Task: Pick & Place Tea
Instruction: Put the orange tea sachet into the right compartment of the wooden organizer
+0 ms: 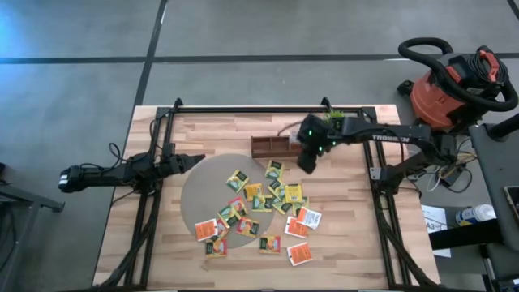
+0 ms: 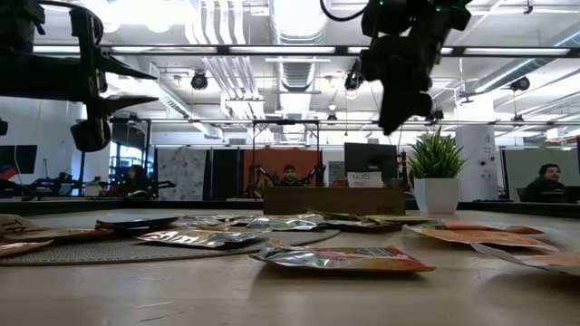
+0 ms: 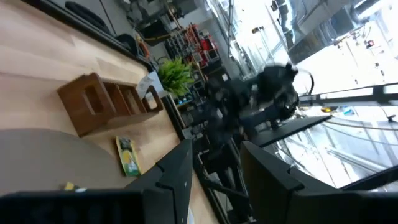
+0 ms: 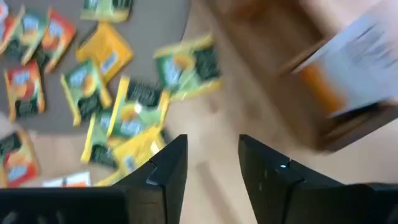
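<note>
Small flat square paper tea sachets [image 1: 259, 209], yellow, green, orange-red and white, lie flat, corners pointing every way, scattered over the grey round mat [image 1: 207, 191] and wooden table [image 1: 340, 259]. Right gripper [image 1: 308, 165] hovers released, empty, beside the brown wooden tray [image 1: 272, 147]; left gripper [image 1: 197, 160] waits parted.

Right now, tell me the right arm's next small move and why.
Probably swing back over the tea sachets for another pick. The right gripper hovers beside the wooden tray with jaws open and nothing between them, and many sachets lie scattered on the round mat and table.
</note>
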Available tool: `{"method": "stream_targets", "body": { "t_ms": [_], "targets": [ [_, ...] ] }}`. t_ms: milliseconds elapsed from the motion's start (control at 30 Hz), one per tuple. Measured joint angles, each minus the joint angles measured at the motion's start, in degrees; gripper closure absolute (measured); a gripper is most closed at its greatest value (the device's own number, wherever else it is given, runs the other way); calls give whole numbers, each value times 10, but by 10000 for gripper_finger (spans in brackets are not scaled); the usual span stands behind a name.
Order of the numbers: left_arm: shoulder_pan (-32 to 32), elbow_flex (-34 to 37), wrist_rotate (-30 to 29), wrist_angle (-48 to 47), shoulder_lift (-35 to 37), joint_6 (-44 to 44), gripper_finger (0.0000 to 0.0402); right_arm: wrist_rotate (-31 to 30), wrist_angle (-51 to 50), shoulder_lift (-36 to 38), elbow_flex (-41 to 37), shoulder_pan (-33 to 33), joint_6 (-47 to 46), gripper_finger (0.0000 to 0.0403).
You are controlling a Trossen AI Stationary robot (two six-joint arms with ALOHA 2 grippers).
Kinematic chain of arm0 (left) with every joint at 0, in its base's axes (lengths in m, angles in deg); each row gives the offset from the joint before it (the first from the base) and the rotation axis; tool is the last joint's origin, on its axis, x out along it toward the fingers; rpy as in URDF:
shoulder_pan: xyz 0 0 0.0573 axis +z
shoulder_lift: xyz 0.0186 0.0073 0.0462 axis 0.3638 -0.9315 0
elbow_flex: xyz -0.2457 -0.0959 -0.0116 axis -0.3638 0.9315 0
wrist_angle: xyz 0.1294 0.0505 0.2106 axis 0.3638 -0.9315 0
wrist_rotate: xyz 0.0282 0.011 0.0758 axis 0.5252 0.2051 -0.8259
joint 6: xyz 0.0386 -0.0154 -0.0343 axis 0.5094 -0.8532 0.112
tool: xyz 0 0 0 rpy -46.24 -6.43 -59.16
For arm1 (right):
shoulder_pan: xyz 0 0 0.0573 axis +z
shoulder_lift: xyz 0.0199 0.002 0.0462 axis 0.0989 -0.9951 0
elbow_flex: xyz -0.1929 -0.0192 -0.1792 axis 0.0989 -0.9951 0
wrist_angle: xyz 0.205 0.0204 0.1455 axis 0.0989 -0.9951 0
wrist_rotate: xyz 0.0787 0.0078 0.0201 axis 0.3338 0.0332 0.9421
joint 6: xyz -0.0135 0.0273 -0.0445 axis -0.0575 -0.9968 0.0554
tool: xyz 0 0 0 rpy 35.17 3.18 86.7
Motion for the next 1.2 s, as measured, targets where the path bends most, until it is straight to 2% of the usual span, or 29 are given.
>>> {"method": "stream_targets", "body": {
  "t_ms": [200, 433, 800, 967, 1200],
  "targets": [
    [0, 0, -1, -1, -1, 11, 271, -3, -1, 0, -46, 69, -66, 271],
    [0, 0, -1, -10, -1, 14, 271, -7, 0, 0, -62, 132, -129, 270],
    [0, 0, -1, -10, -1, 14, 271, -49, 0, 0, -87, 265, -202, 278],
    [0, 0, -1, -19, -1, 14, 271, -104, 5, -12, -96, 343, -207, 277],
    [0, 0, 2, -24, -2, 14, 271, -108, 17, -67, -97, 405, -197, 267]
  ]
}}
